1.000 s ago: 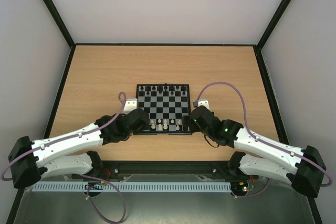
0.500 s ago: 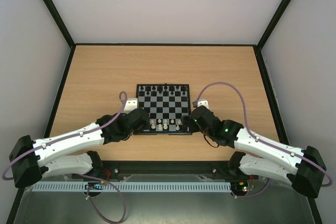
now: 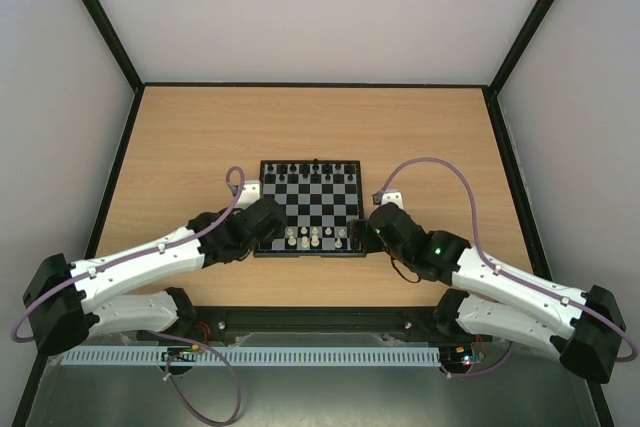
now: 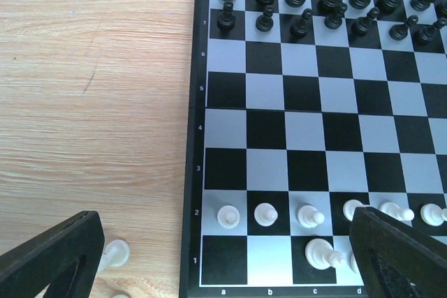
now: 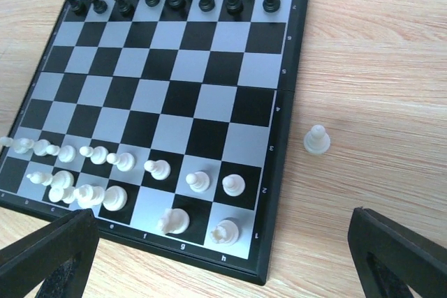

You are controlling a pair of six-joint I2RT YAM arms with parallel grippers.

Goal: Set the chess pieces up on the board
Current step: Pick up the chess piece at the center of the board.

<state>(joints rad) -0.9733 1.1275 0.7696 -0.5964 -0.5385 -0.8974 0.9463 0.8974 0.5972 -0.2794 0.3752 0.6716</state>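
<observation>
1. You are holding your left hand point(image 3: 262, 227) low at the near-left corner of the small square chessboard with black and pale grey checks and a thin black rim point(image 3: 311, 202); its black fingers point(image 4: 52, 256) are standing wide apart and gripping nothing
2. Your right hand point(image 3: 368, 230) is sitting at the near-right corner of the chessboard, its black fingers point(image 5: 394, 249) likewise spread wide, with nothing caught between them
3. The chessboard is lying flat near the middle of the light wooden counter point(image 3: 200, 147), between your two hands
4. The tiny black plastic chessmen point(image 4: 302, 22) are standing upright in the two far rows
5. The tiny whitish plastic pawns point(image 4: 228, 216) are lining the second row from the near edge; whether the ones at the edges of the wrist views are tipping over or only looking so, you cannot tell
6. Larger whitish pieces point(image 5: 225, 230) are occupying only part of the nearest row: two on the right-hand end squares and a tight cluster point(image 5: 87, 193) about the middle
7. One lone whitish bishop point(image 5: 316, 139) is standing upright on the counter just right of the chessboard, apart from its rim
8. Another stray whitish piece point(image 4: 114, 252) is resting on the counter beside the near-left corner, just next to one finger of your left hand
</observation>
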